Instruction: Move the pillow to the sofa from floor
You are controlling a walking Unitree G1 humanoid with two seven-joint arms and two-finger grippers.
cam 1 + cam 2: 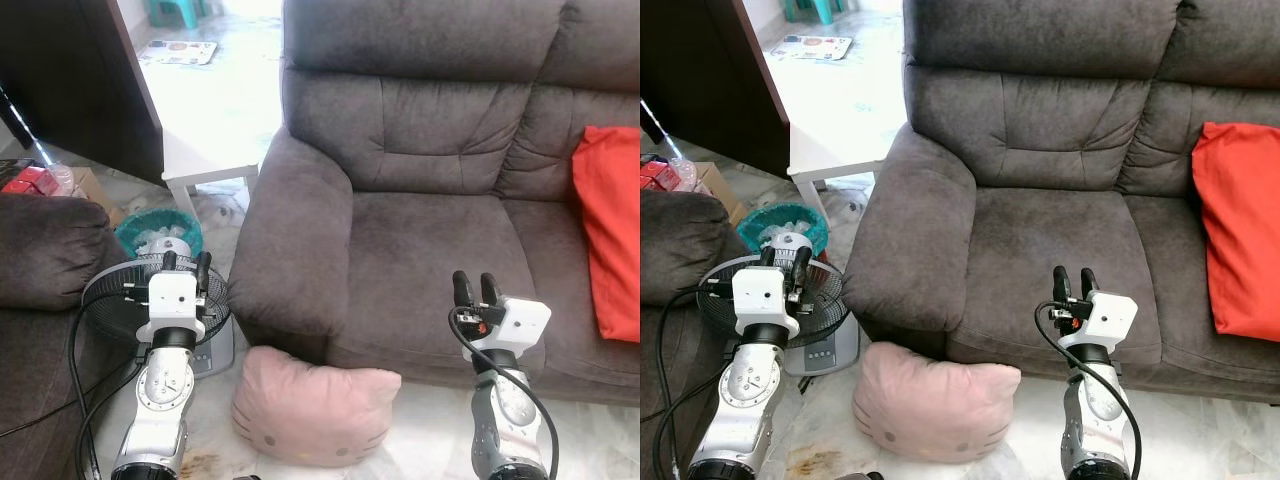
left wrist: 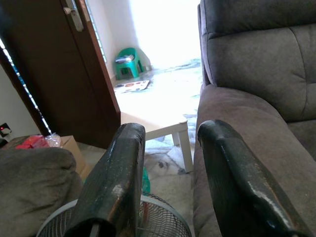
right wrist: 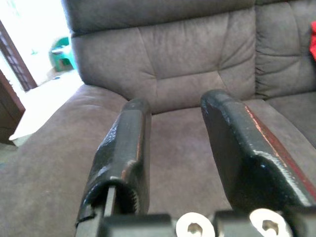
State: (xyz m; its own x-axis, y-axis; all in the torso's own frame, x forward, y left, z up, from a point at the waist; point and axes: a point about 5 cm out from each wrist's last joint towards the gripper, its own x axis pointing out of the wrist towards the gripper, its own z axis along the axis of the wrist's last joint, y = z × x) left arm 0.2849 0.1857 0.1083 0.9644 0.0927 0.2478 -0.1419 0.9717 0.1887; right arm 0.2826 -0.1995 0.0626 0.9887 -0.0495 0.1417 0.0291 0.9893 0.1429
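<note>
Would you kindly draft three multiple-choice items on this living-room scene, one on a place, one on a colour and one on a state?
1. Where does the pink pillow lie?
A. On the sofa seat
B. On the floor against the sofa's front
C. On the white table

2. What colour is the cushion on the sofa?
A. Red
B. Blue
C. Green

3. How do the jaws of the two grippers stand?
A. Both shut on the pillow
B. Left shut on the fan, right open
C. Both open and empty

Answers:
1. B: the pillow rests on the tiles at the foot of the sofa, between the two arms.
2. A: a red cushion leans at the seat's right end.
3. C: the left gripper and right gripper are raised, and each wrist view shows a gap between its fingers with nothing in it.
</note>
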